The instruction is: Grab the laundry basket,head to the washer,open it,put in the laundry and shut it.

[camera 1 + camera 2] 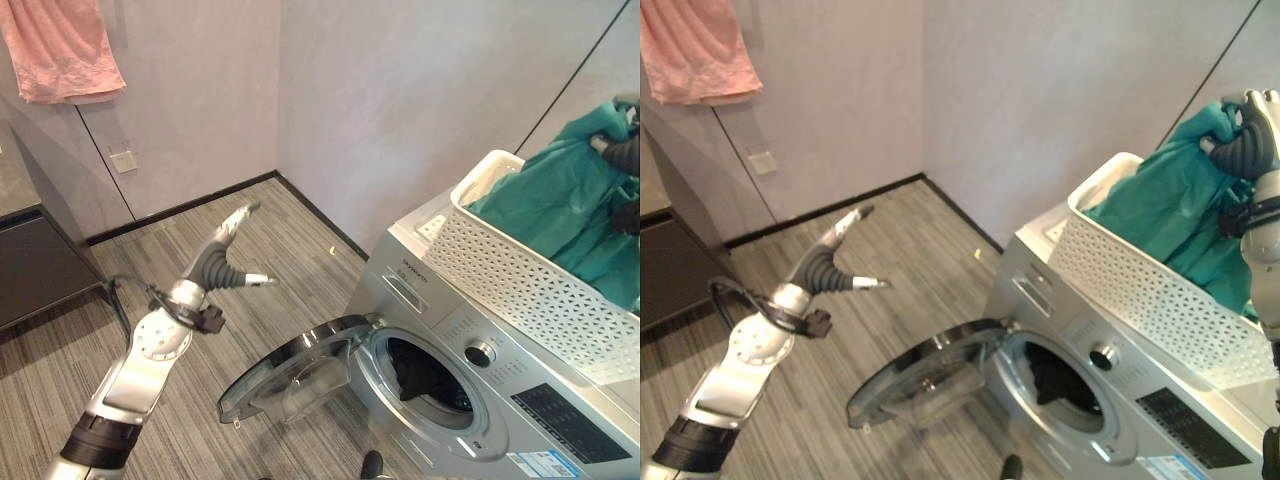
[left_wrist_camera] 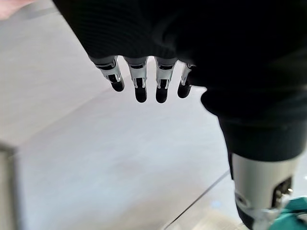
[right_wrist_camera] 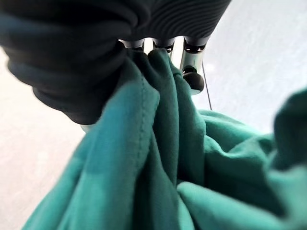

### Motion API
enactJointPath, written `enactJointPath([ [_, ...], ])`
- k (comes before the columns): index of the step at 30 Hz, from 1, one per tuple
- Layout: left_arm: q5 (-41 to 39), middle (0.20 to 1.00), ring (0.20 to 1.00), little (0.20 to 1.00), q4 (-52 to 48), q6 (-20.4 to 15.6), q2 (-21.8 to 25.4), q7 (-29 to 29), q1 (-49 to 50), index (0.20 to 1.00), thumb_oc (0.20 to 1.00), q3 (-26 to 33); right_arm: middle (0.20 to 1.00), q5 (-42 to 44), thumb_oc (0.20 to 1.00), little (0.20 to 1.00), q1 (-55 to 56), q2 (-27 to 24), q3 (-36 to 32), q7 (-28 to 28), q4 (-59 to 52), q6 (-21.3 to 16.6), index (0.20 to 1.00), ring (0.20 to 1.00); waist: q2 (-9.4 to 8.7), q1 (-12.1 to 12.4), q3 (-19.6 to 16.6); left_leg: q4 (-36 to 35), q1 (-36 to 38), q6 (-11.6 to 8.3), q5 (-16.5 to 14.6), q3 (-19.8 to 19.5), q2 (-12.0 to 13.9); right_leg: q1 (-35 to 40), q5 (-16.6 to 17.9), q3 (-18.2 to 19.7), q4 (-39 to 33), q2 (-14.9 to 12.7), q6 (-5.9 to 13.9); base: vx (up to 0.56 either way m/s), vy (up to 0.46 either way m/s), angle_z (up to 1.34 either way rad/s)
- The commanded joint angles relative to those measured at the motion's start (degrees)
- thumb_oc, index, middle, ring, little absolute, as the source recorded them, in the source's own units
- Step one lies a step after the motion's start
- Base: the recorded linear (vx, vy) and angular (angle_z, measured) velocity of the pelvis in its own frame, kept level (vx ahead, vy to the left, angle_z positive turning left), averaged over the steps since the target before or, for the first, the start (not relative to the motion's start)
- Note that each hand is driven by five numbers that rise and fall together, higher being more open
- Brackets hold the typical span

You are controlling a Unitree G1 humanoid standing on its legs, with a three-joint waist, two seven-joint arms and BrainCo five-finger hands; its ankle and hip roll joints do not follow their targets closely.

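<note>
A white perforated laundry basket (image 1: 520,270) sits on top of the silver washer (image 1: 560,420). A teal garment (image 1: 1180,210) rises out of it, bunched at the top in my right hand (image 1: 1252,140), whose fingers are curled round the cloth (image 3: 158,124). The washer's round door (image 1: 300,380) hangs wide open, and dark laundry (image 1: 425,380) lies inside the drum. Away from the washer, over the floor, my left hand (image 1: 228,262) is held out with its fingers (image 2: 139,84) straight and nothing in it.
The washer stands against the grey wall near a room corner. A pink towel (image 1: 60,45) hangs high on the left wall above a dark cabinet (image 1: 30,260). Striped wood floor (image 1: 270,240) spreads between the cabinet and the open door.
</note>
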Motion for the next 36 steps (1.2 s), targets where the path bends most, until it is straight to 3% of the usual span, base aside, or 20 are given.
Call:
enactJointPath([
  [1, -0.91, 1.0, 1.0, 1.0, -3.18, -4.15, 2.3, 2.65, -10.55, 1.0, 1.0, -3.23, 0.2, 1.62, 0.2, 0.2, -10.78, -2.96, 2.11, -1.13, 1.19, 0.12, 0.2, 0.2, 1.19, 1.49, -2.03, -1.75, 0.24, 2.54, -4.82, 0.62, -1.99, 3.49, -6.55, -2.99, 8.33, -4.94, 5.73, 0.0, -0.078, -0.04],
  [2, -3.61, 1.0, 1.0, 1.0, -0.08, -3.23, 0.42, 2.89, -17.07, 1.0, 1.0, -6.53, 0.2, 1.67, 0.2, 0.2, -13.55, -2.17, 4.47, -0.97, 2.41, 0.67, 0.2, 0.2, 1.78, 0.77, -2.43, -1.77, 0.35, 2.17, -5.0, 0.77, -1.51, 3.9, -7.49, -3.06, 8.03, -4.44, 5.68, -0.03, -0.081, -0.05],
  [5, -5.78, 1.0, 1.0, 1.0, 5.03, -2.43, -1.61, 3.4, -24.13, 1.0, 1.0, -10.24, 0.2, 1.73, 0.2, 0.2, -16.93, -1.97, 6.97, -0.91, 3.74, 1.27, 0.2, 0.2, 2.21, 0.24, -2.43, -1.8, -0.05, 2.03, -4.41, 0.79, -1.54, 3.77, -7.54, -3.11, 7.69, -4.42, 5.58, -0.03, -0.056, -0.06],
  [6, -6.87, 1.0, 1.0, 1.0, 9.88, -1.32, -4.53, 3.47, -30.34, 1.0, 1.0, -13.89, 0.2, 1.57, 0.2, 0.2, -20.1, -0.96, 9.34, -0.97, 5.18, 1.76, 0.2, 0.2, 2.8, -0.36, -2.66, -1.82, -0.11, 1.8, -4.18, 0.94, -1.32, 3.84, -8.27, -3.18, 7.45, -4.28, 5.47, -0.03, -0.056, -0.09],
  [8, -7.83, 1.0, 1.0, 1.0, 12.37, -1.1, -5.84, 3.41, -33.19, 1.0, 1.0, -15.38, 0.2, 1.68, 0.2, 0.2, -21.91, -0.64, 10.68, -0.96, 5.73, 1.89, 0.2, 0.2, 3.15, -0.62, -2.5, -1.82, -0.15, 1.66, -4.1, 1.08, -1.23, 3.85, -8.51, -3.26, 7.33, -4.2, 5.43, -0.03, -0.056, -0.09],
  [9, -12.71, 1.0, 1.0, 1.0, 17.63, 0.22, -9.29, 2.87, -36.89, 1.0, 1.0, -18.41, 0.2, 1.64, 0.2, 0.2, -25.04, 0.33, 13.07, -0.97, 6.91, 2.24, 0.2, 0.2, 3.78, -1.13, -2.78, -1.85, -0.16, 1.43, -3.9, 1.24, -1.04, 4.06, -9.18, -3.42, 6.88, -4.04, 5.27, -0.01, -0.037, -0.08],
  [15, -22.15, 1.0, 1.0, 1.0, 26.7, 1.46, -14.59, 2.72, -43.21, 1.0, 1.0, -23.24, 0.2, 2.17, 0.2, 0.2, -30.15, 0.92, 17.22, -0.99, 9.08, 3.02, 0.2, 0.2, 5.45, -2.23, -3.03, -1.85, -0.5, 0.69, -3.24, 1.39, -0.56, 4.84, -10.24, -3.81, 5.08, -3.35, 4.91, -0.01, -0.056, -0.03],
  [19, -36.51, 1.0, 1.0, 1.0, 32.32, 3.3, -19.77, 1.15, -43.09, 1.0, 1.0, -26.55, 0.2, 4.01, 0.2, 0.2, -34.49, 0.72, 20.55, -1.91, 12.07, 3.68, 0.2, 0.2, 6.64, -3.15, -3.18, -1.85, -1.27, -0.25, -2.38, 1.34, -0.02, 5.56, -11.33, -3.88, 3.03, -2.24, 4.4, -0.03, -0.064, 0.01],
  [21, -41.28, 1.0, 1.0, 1.0, 35.75, 3.19, -21.9, 2.56, -44.93, 1.0, 1.0, -27.33, 0.2, 4.37, 0.2, 0.2, -35.7, 1.13, 21.94, -2.07, 12.67, 3.99, 0.2, 0.2, 6.91, -3.72, -3.35, -1.85, -1.55, -0.63, -2.07, 1.46, 0.28, 5.75, -11.46, -3.76, 2.3, -1.81, 4.19, -0.03, -0.059, -0.02],
  [22, -44.49, 1.0, 1.0, 1.0, 40.35, 2.45, -25.2, 4.57, -48.16, 1.0, 1.0, -28.25, 0.2, 5.23, 0.2, 0.2, -37.25, 1.91, 23.93, -2.59, 13.6, 4.13, 0.2, 0.2, 7.0, -4.46, -3.48, -1.85, -1.86, -1.12, -1.73, 1.46, 0.66, 5.91, -11.92, -3.51, 1.58, -1.18, 3.9, -0.03, -0.048, -0.03],
  [36, -34.55, 1.0, 1.0, 1.0, 49.71, 4.47, -30.65, 2.08, -56.99, 1.0, 1.0, -34.2, 0.2, 7.76, 0.2, 0.2, -41.28, 3.72, 26.83, -3.31, 15.69, 3.44, 0.2, 0.2, 7.58, -5.96, -3.48, -1.85, -2.2, -2.24, -1.41, 2.11, 2.34, 5.9, -14.15, -1.62, -0.08, 1.29, 2.79, -0.01, -0.015, 0.0],
])
